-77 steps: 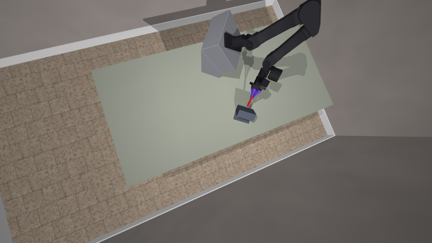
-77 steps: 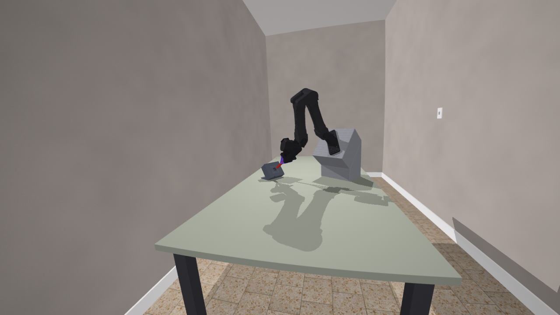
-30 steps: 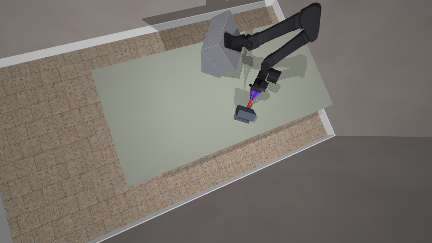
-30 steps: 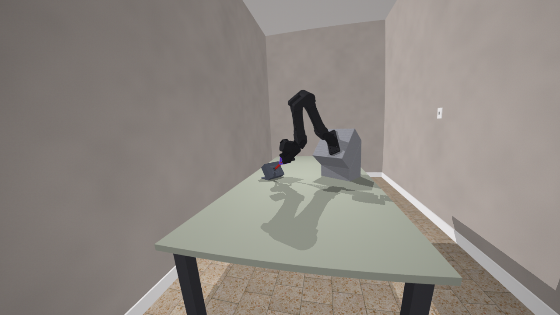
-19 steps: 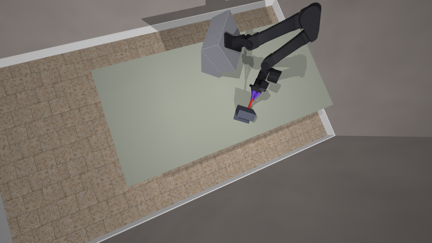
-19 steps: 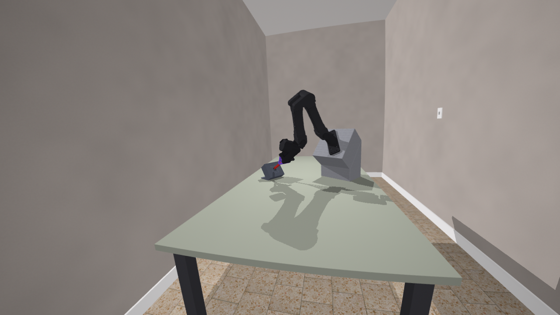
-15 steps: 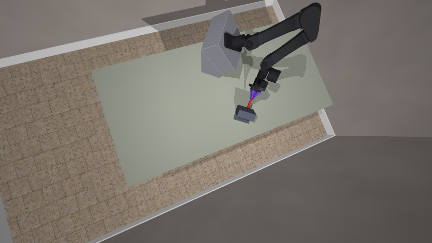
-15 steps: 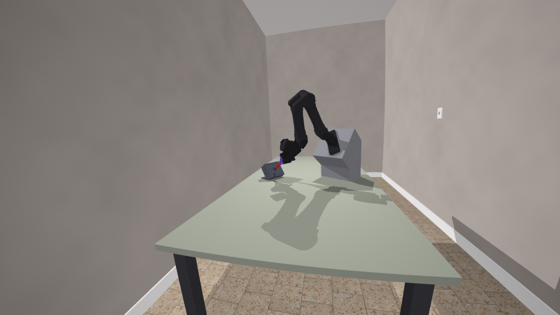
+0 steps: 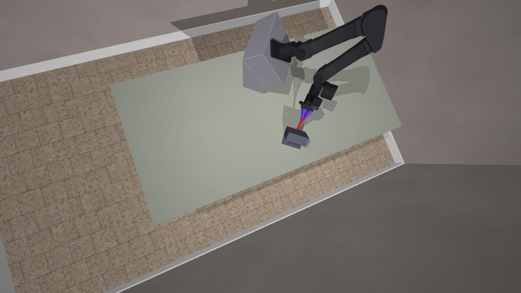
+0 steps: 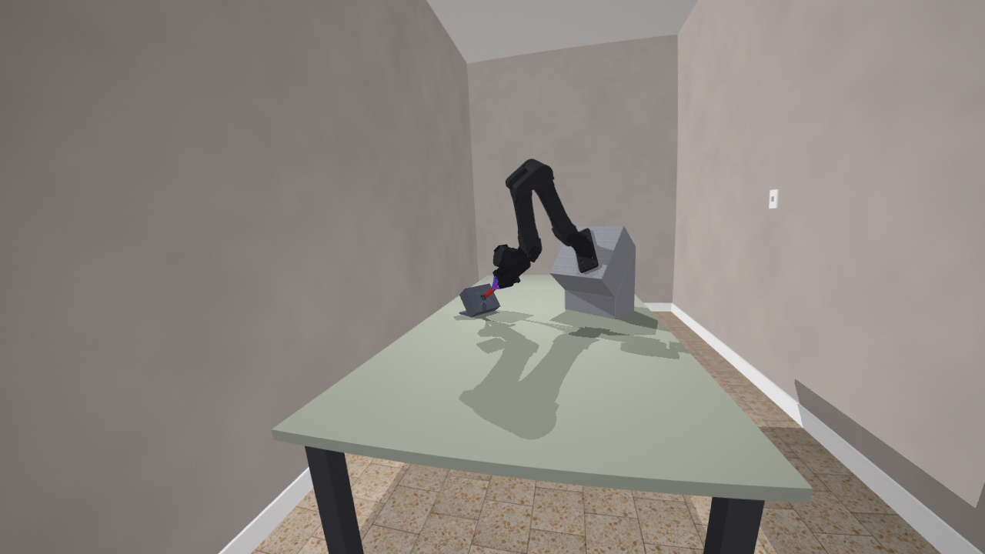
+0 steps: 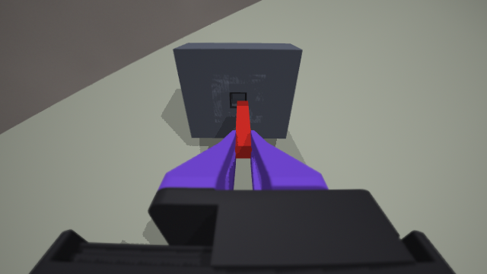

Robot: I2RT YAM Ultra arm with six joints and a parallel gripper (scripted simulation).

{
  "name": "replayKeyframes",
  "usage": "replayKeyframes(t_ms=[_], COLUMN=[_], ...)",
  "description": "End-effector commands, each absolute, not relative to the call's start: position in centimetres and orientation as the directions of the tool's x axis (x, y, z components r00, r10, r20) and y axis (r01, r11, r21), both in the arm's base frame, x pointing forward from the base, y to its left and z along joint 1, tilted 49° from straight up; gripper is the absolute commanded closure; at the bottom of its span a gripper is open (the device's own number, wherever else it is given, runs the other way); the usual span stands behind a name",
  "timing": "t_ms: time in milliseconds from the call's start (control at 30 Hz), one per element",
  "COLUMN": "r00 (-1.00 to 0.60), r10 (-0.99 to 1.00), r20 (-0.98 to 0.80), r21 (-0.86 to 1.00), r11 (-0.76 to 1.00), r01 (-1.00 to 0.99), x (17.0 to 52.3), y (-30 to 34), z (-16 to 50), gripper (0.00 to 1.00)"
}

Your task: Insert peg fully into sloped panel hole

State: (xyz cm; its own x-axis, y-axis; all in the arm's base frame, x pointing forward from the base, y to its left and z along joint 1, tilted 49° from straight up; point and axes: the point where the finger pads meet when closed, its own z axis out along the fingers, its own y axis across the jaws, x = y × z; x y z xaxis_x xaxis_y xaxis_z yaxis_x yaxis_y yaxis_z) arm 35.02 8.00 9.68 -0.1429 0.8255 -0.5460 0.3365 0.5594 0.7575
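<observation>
A dark grey block with a sloped panel [image 11: 237,89] stands on the table; it also shows in the top view [image 9: 295,136] and the exterior view [image 10: 477,300]. A small square hole [image 11: 238,100] sits in the middle of the panel. My gripper [image 11: 243,137] with purple fingers is shut on a red peg [image 11: 242,127]. The peg points at the panel, and its far tip sits at the lower edge of the hole. Most of the peg's length shows outside the panel. The peg also shows in the top view [image 9: 299,124] and the exterior view [image 10: 488,292].
A large light grey block [image 9: 263,54] holds the arm's base at the back of the table [image 10: 551,385]. The sloped block stands near the table's edge, close to the wall [image 10: 241,206].
</observation>
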Motion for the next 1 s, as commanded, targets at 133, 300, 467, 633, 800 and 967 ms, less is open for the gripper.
replayKeyframes(t_ms=[133,300,467,633,800,967], r00=[-0.129,-0.129,-0.129,-0.128,-0.128,-0.138], r10=[0.823,0.823,0.824,0.824,0.824,0.824], r20=[-0.553,-0.553,-0.553,-0.553,-0.553,-0.549], r21=[0.752,0.752,0.752,0.752,0.752,0.755], r11=[0.559,0.559,0.559,0.559,0.559,0.56], r01=[0.35,0.35,0.349,0.349,0.349,0.341], x=[35.0,34.8,34.8,35.1,35.4,34.9], y=[7.7,7.8,8.0,8.0,8.0,8.3], z=[10.3,10.6,11.1,11.2,11.1,11.0], gripper=[1.0,1.0,1.0,1.0,1.0,1.0])
